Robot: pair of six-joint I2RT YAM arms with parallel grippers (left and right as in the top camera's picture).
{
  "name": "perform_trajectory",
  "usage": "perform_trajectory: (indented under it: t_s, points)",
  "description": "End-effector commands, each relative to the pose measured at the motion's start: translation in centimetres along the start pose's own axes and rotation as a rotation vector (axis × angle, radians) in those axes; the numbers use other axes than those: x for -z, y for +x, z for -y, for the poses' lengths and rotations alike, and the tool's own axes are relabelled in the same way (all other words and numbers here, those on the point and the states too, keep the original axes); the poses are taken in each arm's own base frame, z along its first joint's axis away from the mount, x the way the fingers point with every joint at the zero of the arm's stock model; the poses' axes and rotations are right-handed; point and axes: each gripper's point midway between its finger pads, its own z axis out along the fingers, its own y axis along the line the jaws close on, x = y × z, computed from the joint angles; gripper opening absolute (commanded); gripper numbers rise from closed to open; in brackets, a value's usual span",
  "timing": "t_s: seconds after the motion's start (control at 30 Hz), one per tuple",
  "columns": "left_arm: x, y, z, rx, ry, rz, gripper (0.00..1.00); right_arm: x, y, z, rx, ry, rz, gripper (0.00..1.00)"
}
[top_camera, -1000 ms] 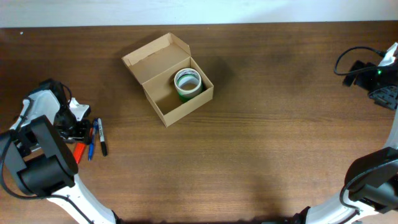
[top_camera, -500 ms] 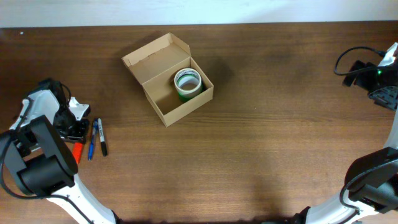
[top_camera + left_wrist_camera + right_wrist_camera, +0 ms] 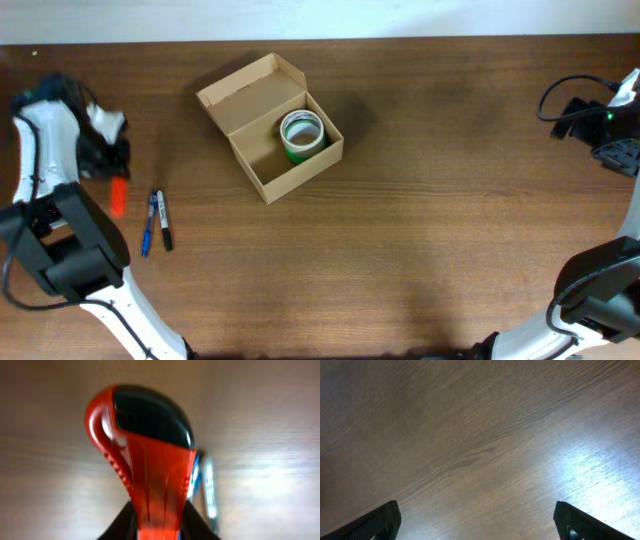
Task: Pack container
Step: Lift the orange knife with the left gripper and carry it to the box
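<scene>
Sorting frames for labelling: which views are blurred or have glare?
Left wrist: the red-and-black plastic tool fills the frame, soft and out of focus. Right wrist: sharp grain on the brown wooden table, glare patch lower right. Overhead: sharp, evenly lit.

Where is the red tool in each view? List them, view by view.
Overhead: red tool at far left, upper left of the pens.
Left wrist: red tool fills the centre, pens right of it.
Right wrist: not in it.
Shared landmark: the pens; wooden table throughout.
</scene>
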Motion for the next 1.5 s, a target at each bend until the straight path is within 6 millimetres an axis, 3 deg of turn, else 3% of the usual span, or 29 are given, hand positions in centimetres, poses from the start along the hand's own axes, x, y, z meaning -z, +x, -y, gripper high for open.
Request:
perform_trajectory:
  t_s: [0.0, 0.13, 0.27, 0.5, 0.67, 0.77, 0.83, 1.03, 1.27, 1.47]
  points:
    - [8.5, -5.0, 2.7, -0.058, -0.006, 0.219, 0.02, 0.6, 0.1, 0.1, -0.01, 0.002, 0.015, 0.99]
    - [14.6, -7.2, 8.3, -0.284, 0.044, 0.377, 0.02, 0.6, 0.1, 0.1, -0.01, 0.002, 0.015, 0.99]
    - [17.7, -6.8, 14.4, -0.465, 0.057, 0.414, 0.02, 0.6, 0.1, 0.1, -0.01, 0.001, 0.015, 0.99]
    - [17.6, -4.2, 27.2, -0.841, 0.054, 0.371, 0.02, 0.6, 0.1, 0.1, -0.01, 0.001, 0.015, 0.99]
    - [16.9, -2.9, 33.7, -1.037, 0.002, 0.376, 0.01, 0.6, 0.1, 0.1, -0.009, 0.002, 0.015, 0.99]
    - [15.1, -2.1, 36.5, -1.112, 0.011, 0.335, 0.02, 0.6, 0.1, 0.1, -0.01, 0.001, 0.015, 0.99]
    - [13.3, -2.0, 37.4, -1.135, 0.008, 0.289, 0.01, 0.6, 0.1, 0.1, -0.009, 0.002, 0.015, 0.99]
    - [7.6, -2.9, 36.6, -1.116, -0.048, 0.133, 0.01, 0.6, 0.1, 0.1, -0.01, 0.002, 0.015, 0.99]
    - [4.7, -4.3, 34.8, -1.003, -0.025, 0.078, 0.02, 0.6, 0.1, 0.1, -0.01, 0.002, 0.015, 0.99]
    - [3.0, -3.9, 33.5, -0.952, -0.021, 0.015, 0.02, 0.6, 0.1, 0.1, -0.01, 0.002, 0.015, 0.99]
